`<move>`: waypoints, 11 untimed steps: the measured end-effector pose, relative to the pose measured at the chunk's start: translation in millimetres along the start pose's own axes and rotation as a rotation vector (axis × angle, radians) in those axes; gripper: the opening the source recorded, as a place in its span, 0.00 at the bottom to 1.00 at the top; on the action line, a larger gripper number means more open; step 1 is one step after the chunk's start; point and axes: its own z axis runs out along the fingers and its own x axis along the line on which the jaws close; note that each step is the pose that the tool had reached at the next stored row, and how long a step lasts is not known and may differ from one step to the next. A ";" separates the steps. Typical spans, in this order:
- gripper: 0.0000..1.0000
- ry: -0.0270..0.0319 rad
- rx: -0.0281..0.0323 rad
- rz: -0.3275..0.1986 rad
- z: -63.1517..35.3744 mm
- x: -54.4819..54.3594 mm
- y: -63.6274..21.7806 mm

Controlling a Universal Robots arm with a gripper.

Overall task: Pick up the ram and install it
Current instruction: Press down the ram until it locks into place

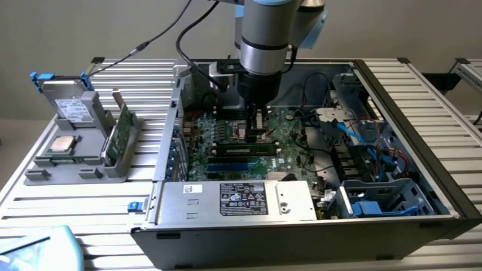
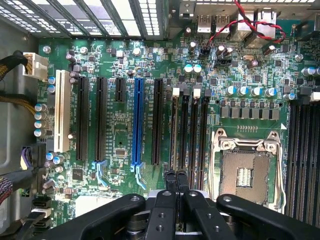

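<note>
The ram [image 1: 245,149] is a dark stick with a pale label. It lies along a memory slot on the green motherboard [image 1: 290,138] inside the open computer case. My gripper [image 1: 256,133] hangs straight down just behind it, fingers shut with nothing between them. In the wrist view the shut gripper [image 2: 177,176] points at one end of the black memory slots [image 2: 189,130], beside the empty processor socket [image 2: 245,172]. Whether the fingertips touch the ram I cannot tell.
The case walls [image 1: 407,113] ring the motherboard, with the power supply [image 1: 241,200] in front and cables and drive bays [image 1: 376,169] at the exterior view's right. A grey holder [image 1: 75,164] outside the case at the left carries a processor chip [image 1: 62,144], a drive and upright green boards [image 1: 121,135].
</note>
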 end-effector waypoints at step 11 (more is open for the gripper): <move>0.11 -0.0053 0.0001 0.000 -1.2 6.5 -30.9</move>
